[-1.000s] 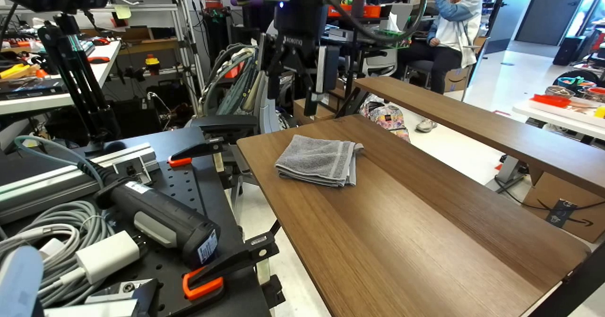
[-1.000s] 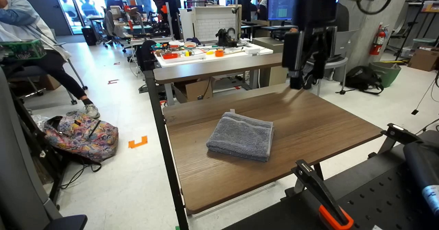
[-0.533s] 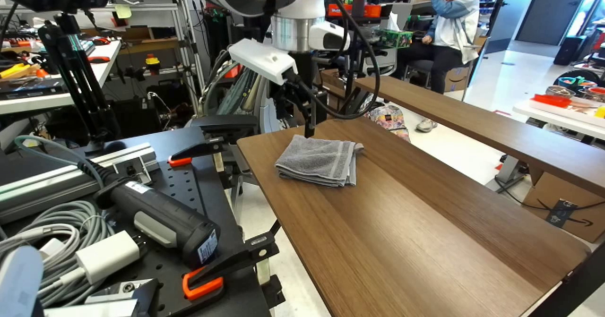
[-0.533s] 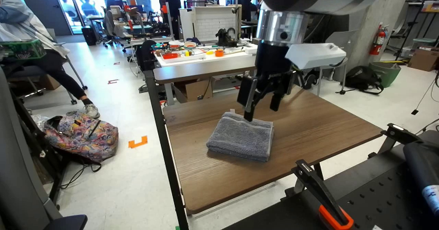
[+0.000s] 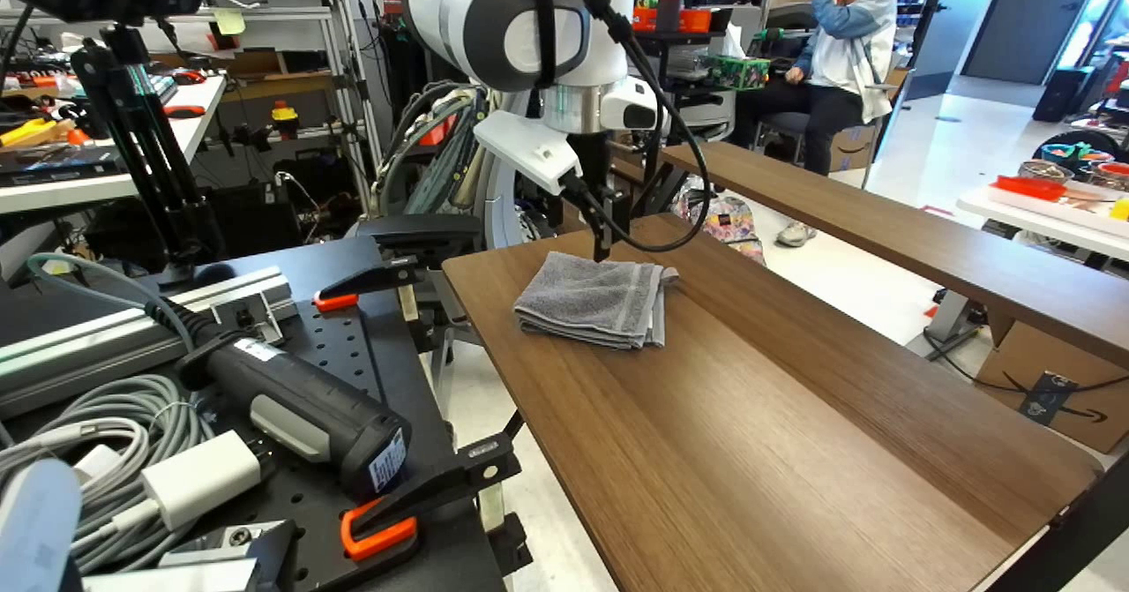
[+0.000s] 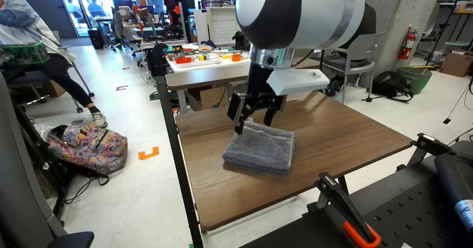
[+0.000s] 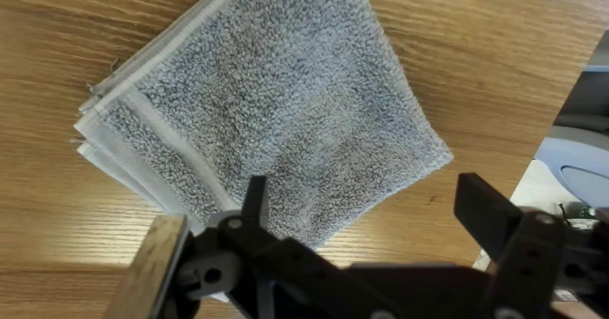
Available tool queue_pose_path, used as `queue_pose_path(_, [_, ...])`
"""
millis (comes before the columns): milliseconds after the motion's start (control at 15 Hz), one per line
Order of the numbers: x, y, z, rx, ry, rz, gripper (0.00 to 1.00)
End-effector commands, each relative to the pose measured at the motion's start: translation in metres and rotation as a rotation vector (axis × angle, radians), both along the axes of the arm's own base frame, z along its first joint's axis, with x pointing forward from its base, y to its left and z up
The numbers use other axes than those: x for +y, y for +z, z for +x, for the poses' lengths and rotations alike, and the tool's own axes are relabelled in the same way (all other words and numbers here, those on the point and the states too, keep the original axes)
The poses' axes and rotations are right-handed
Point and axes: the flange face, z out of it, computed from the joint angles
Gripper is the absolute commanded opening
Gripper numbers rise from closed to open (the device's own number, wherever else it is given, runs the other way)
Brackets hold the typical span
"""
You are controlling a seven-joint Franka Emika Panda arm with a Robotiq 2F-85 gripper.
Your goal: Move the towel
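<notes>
The grey folded towel lies flat on the brown wooden table in both exterior views (image 5: 586, 301) (image 6: 260, 152). In the wrist view the towel (image 7: 295, 95) fills the upper middle, with its layered hemmed edges at left. My gripper (image 7: 364, 186) is open with nothing between its fingers. One finger is over the towel's lower part; the other is past its edge, over the table. In an exterior view the gripper (image 6: 253, 125) is at the towel's far edge, pointing down. In an exterior view the gripper (image 5: 602, 252) is partly hidden by its cable. I cannot tell whether a fingertip touches the towel.
The wooden table (image 5: 750, 451) has a raised wooden shelf (image 5: 882, 230) along one side. A black perforated bench with a clamp (image 5: 467, 473), a handheld tool (image 5: 300, 407) and cables stands beside it. A chair armrest (image 5: 423, 228) is close to the table's end.
The arm came down from high above the table to just over the towel, then shifted sideways along the towel's far edge. The gripper stayed open. The towel has not moved.
</notes>
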Motion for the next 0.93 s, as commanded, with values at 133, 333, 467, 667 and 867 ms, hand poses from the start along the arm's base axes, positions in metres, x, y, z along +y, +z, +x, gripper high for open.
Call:
queue_pose_path(133, [0.020,-0.035,0.026,-0.012,-0.046,0.000,1.00])
queue_pose_path(333, [0.024,-0.048,0.035,-0.005,-0.063,-0.009,1.00])
queue_pose_path(467, [0.023,-0.056,0.040,-0.004,-0.075,-0.015,1.00])
queue_pose_path(667, [0.015,-0.066,0.046,0.006,-0.096,-0.030,1.00])
queue_pose_path(867, [0.002,-0.073,0.053,0.007,-0.137,-0.054,1.00])
